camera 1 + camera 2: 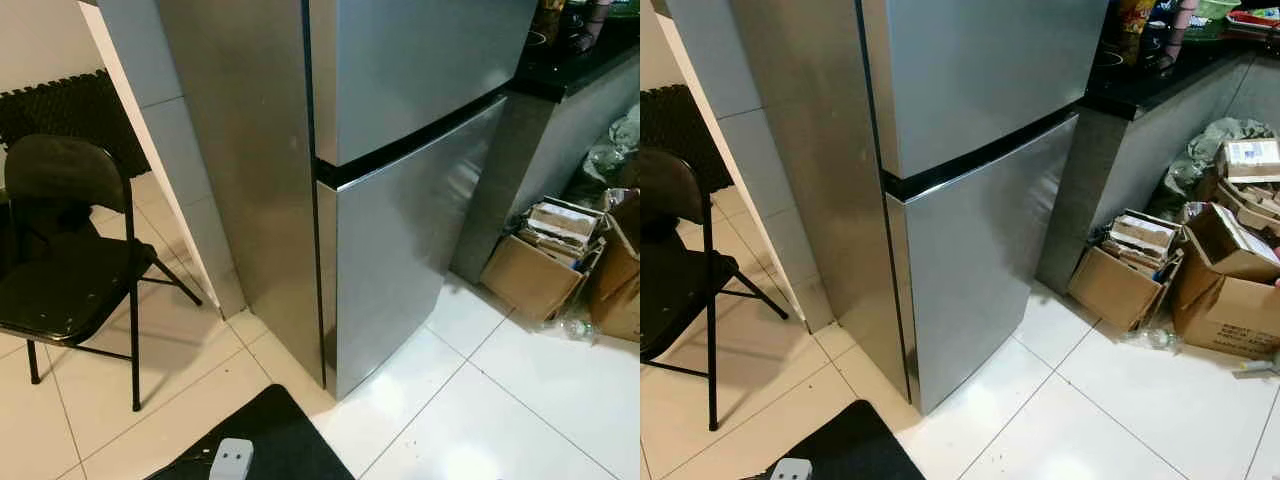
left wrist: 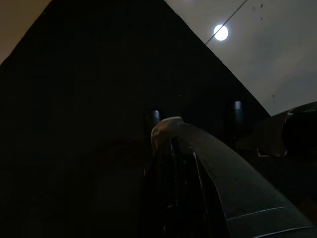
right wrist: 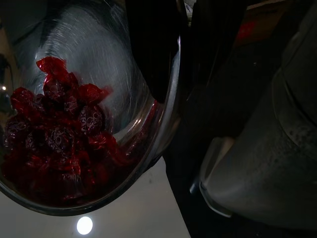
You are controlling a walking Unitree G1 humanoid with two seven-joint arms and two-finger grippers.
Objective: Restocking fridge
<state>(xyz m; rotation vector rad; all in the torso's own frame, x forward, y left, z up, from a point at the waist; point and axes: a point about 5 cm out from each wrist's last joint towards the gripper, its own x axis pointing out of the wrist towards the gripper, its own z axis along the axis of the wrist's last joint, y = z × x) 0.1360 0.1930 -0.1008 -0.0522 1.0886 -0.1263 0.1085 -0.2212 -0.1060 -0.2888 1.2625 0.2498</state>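
A tall silver fridge (image 1: 400, 230) stands straight ahead on white floor tiles, its upper door (image 1: 420, 70) and lower door (image 1: 410, 260) both closed. In the right wrist view my right gripper (image 3: 181, 47) is shut on the rim of a shiny metal bowl (image 3: 124, 84), one black finger inside and one outside. The bowl holds several red-wrapped sweets (image 3: 59, 134) and hangs above the pale floor. My left gripper (image 2: 195, 116) hangs in the dark over a black mat (image 2: 74, 124).
A black folding chair (image 1: 70, 270) stands at the left beside a tiled pillar (image 1: 170, 150). A black mat (image 1: 270, 440) with a small white device (image 1: 232, 460) lies at my feet. Cardboard boxes (image 1: 1130, 270) crowd the floor at the right, under a dark counter (image 1: 1160, 80).
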